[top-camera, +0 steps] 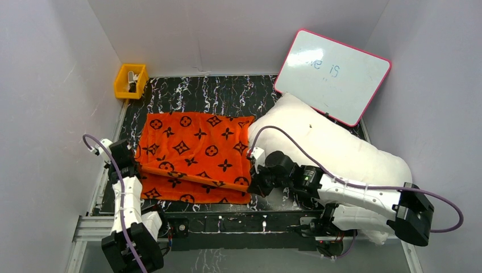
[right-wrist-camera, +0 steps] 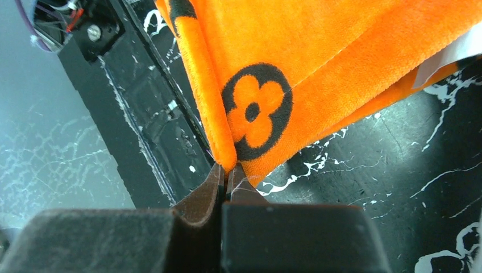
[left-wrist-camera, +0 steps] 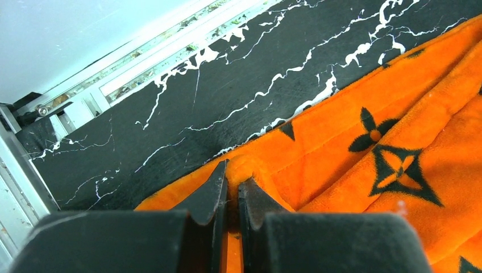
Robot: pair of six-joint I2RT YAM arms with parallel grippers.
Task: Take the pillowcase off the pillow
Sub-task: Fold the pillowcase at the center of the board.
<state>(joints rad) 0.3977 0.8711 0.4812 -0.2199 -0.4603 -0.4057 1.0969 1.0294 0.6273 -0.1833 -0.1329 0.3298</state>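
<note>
**Orange Pillowcase Pinched at Two Near Points, White Pillow Alongside**

The bright-orange fleece pillowcase (top-camera: pixel 193 151) printed with black flower and diamond motifs is spread almost flat on the black, white-veined marble-pattern table (top-camera: pixel 216 94). A long fold is seen across its near part.

The plump plain white pillow (top-camera: pixel 335 145) is laid to the right of the pillowcase, with its left end touching the pillowcase's right edge. Whether any of it is tucked inside cannot be told.

The left gripper (left-wrist-camera: pixel 233 173) is placed at the pillowcase's left edge. Its jaws are pressed nearly together, and a small ridge of the orange fabric is pinched between them.

The right gripper (right-wrist-camera: pixel 226 170) is placed at the pillowcase's near right corner. Its jaws are closed tight on the folded hem, just below a black flower roundel, and that corner is held slightly off the table.

A pink-framed white whiteboard (top-camera: pixel 332 77) is propped well beyond the pillowcase's far right corner. A small yellow plastic bin (top-camera: pixel 131 81) is set beyond its far left corner.
</note>
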